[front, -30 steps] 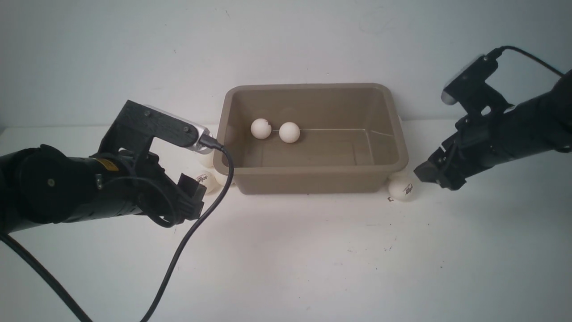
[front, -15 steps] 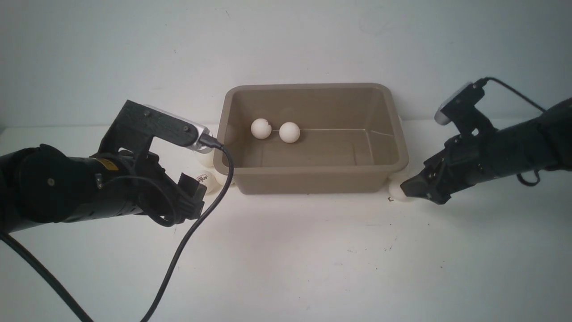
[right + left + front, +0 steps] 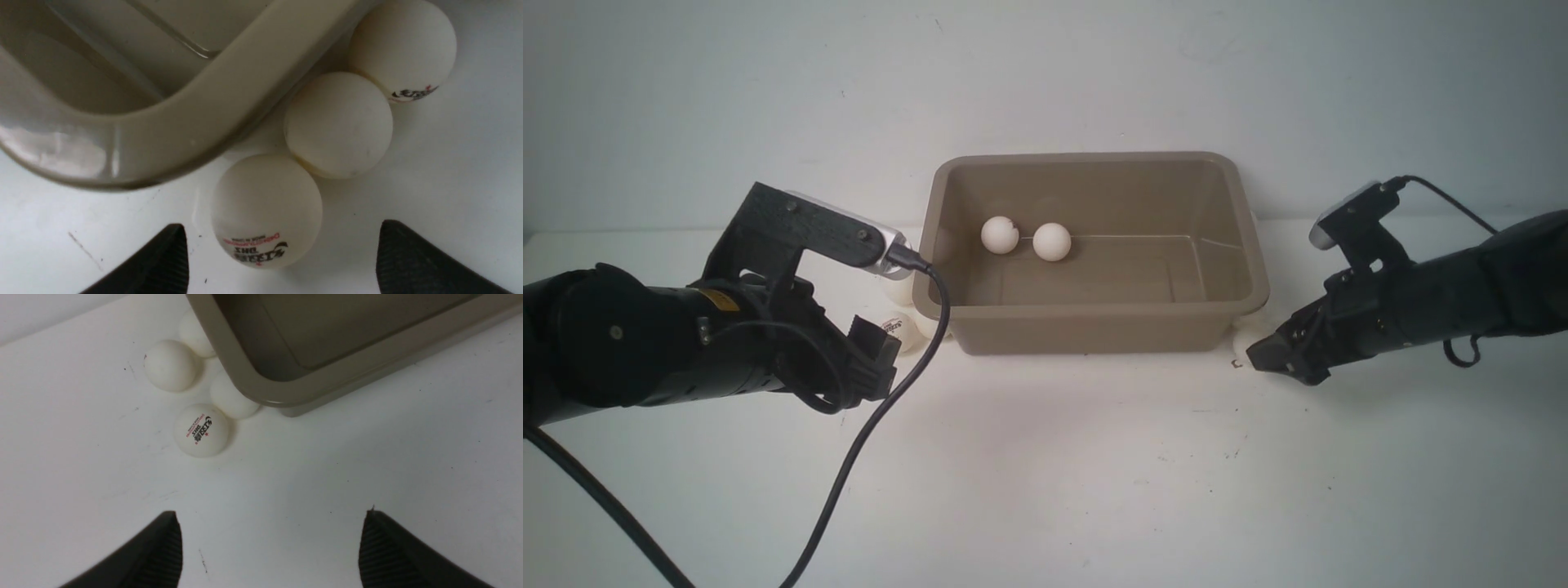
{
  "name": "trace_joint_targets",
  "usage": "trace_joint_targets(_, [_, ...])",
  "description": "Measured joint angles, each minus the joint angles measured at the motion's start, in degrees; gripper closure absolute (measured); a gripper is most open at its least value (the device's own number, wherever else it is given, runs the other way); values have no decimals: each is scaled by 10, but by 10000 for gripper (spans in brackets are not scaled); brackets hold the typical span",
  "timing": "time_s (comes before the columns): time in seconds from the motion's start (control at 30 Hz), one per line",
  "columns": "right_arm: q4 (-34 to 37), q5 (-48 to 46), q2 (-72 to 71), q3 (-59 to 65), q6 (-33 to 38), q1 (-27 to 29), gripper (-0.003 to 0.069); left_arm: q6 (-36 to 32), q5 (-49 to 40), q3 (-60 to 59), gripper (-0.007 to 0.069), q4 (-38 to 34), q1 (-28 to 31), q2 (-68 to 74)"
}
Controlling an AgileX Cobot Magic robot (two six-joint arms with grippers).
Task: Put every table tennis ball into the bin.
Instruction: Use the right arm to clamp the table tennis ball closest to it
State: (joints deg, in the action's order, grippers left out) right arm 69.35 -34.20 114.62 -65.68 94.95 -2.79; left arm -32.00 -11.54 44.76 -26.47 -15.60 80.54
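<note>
The taupe bin (image 3: 1094,331) stands at the table's middle back with two table tennis balls (image 3: 1000,234) (image 3: 1052,242) on its floor. My left gripper (image 3: 874,359) (image 3: 270,514) hangs open over bare table. Ahead of it several balls cluster by the bin's front left corner, one bearing a logo (image 3: 200,430), another plain (image 3: 169,365). My right gripper (image 3: 1262,355) (image 3: 282,226) is open and low at the bin's front right corner (image 3: 204,106). A logo ball (image 3: 265,204) sits partly between its fingertips without touching them. Two more balls (image 3: 338,124) (image 3: 402,45) lie behind it along the bin's side.
A black cable (image 3: 866,441) loops from the left wrist camera down across the white table (image 3: 1054,490). A pale wall (image 3: 1045,82) rises just behind the bin.
My right gripper has dropped and moved left to the ball at the bin's front right corner, now covering it in the front view. The left arm and the balls have not moved.
</note>
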Motion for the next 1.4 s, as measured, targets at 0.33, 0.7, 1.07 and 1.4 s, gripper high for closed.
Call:
trace_joint_targets(0.33, [65,10,18,-1,19,0,103,0,0,0,104,-1,0,0])
trace_joint_targets(0.7, [88,7,28,-1,21,0,198,0,0,0,104,-1,0,0])
trace_joint_targets(1.07, [85,-2,28,-1,21,0,309,0,0,0,104,-1,0,0])
trace_joint_targets(1.4, [-20,-27,-44,-1,-16,7,309,0,2,0,104,-1,0,0])
